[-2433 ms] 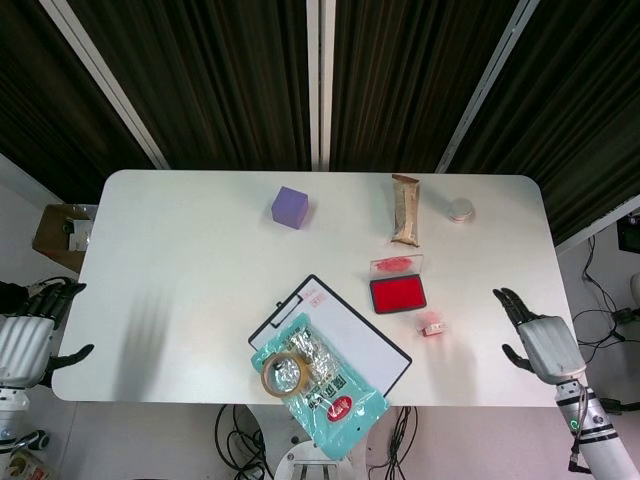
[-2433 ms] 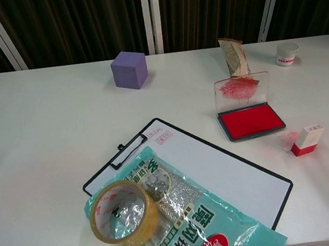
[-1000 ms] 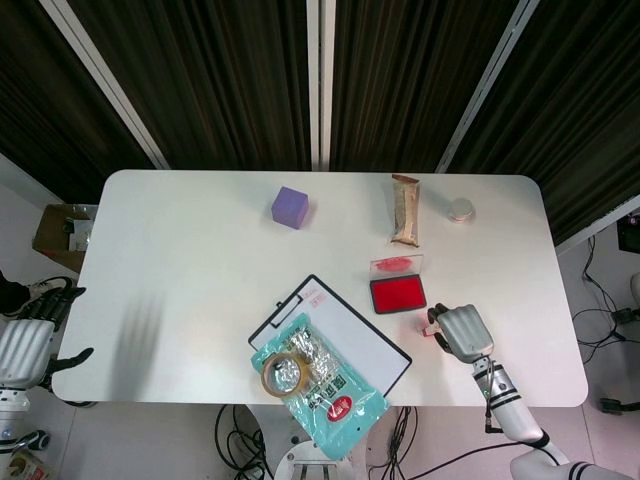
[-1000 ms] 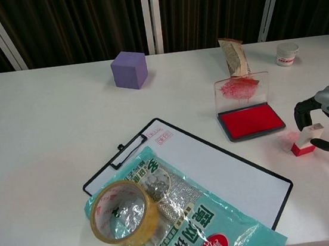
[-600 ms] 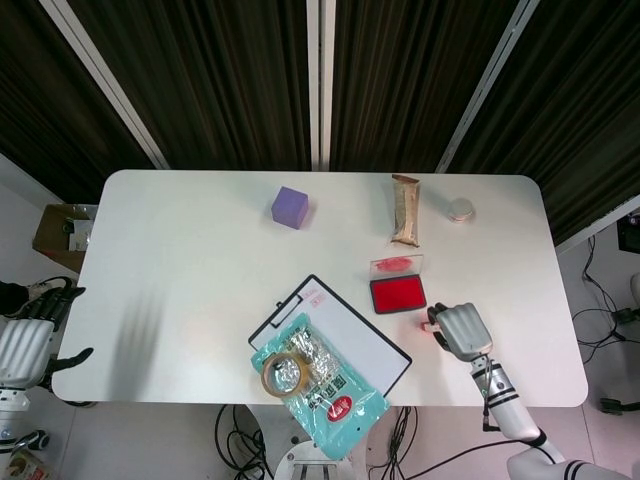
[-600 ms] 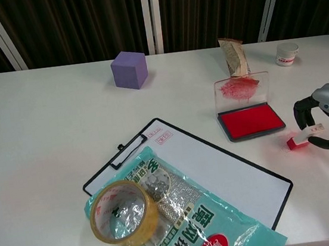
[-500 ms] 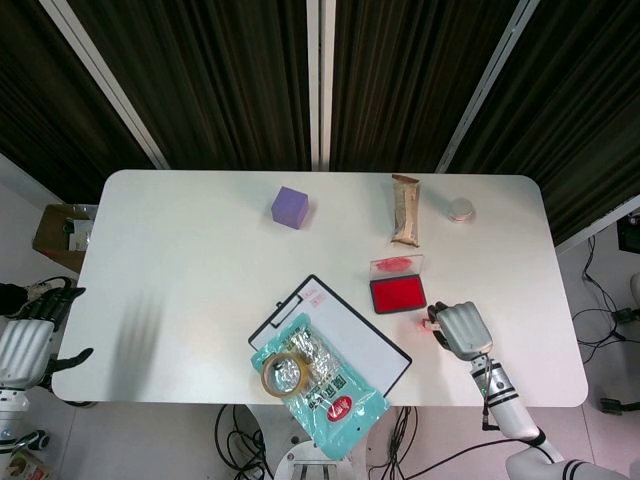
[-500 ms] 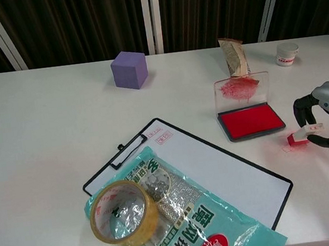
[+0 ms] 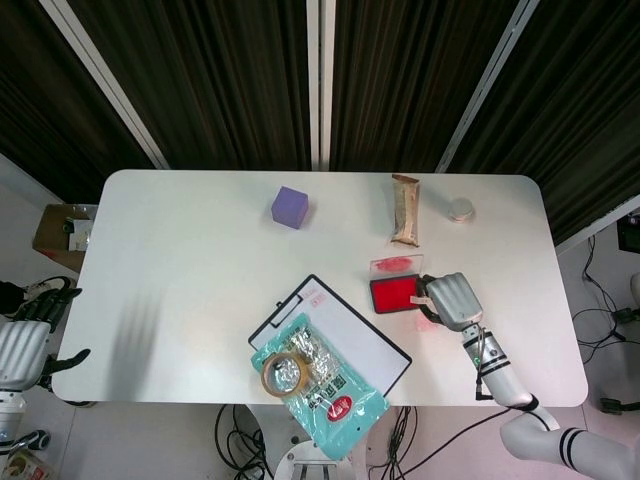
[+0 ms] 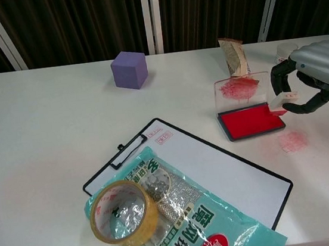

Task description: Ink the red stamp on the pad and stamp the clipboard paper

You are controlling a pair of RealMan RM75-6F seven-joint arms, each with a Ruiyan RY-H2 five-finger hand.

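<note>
Red ink glistens in the open rectangular stamp pad [image 10: 251, 121] as the robot's right hand [image 10: 315, 74] arrives over its right-hand edge, pinching the small red-and-white stamp [image 10: 282, 103] between thumb and fingers. A second ago the stamp stood on the white table [image 10: 45, 125] beside a faint pink smudge [image 10: 292, 140]; now that smudge lies bare and the stamp hangs tilted at the pad's near right corner, whether touching the ink cannot be told. The pickup looks done and inking is the step at hand. The black clipboard with white paper [image 10: 213, 174] waits left of the pad, its lower end covered by a teal plastic pack of cleaning cloths [image 10: 192, 227] and a roll of clear tape [image 10: 123, 213]. The left hand [image 9: 22, 345] idles off the table's left edge, fingers apart, holding nothing.
</note>
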